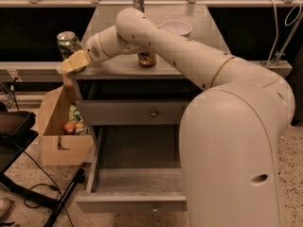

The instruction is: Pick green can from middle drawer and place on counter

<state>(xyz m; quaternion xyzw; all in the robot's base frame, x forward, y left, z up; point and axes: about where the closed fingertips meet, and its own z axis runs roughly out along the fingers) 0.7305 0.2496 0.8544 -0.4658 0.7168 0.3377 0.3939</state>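
The green can (67, 42), with a silver top, stands on the left front corner of the counter (199, 46). My gripper (72, 64) is open around the can's lower part; its tan fingers (75, 60) show in front of and beside it. The arm reaches leftward across the front of the counter. The middle drawer (137, 178) is pulled open below, and nothing shows inside it.
An orange-gold can (147, 58) stands on the counter behind my arm. A white bowl (176, 27) and a slim silver can (138, 0) stand farther back. A closed drawer (152, 112) sits above the open one. A cardboard box (54, 131) with small items stands on the floor at left.
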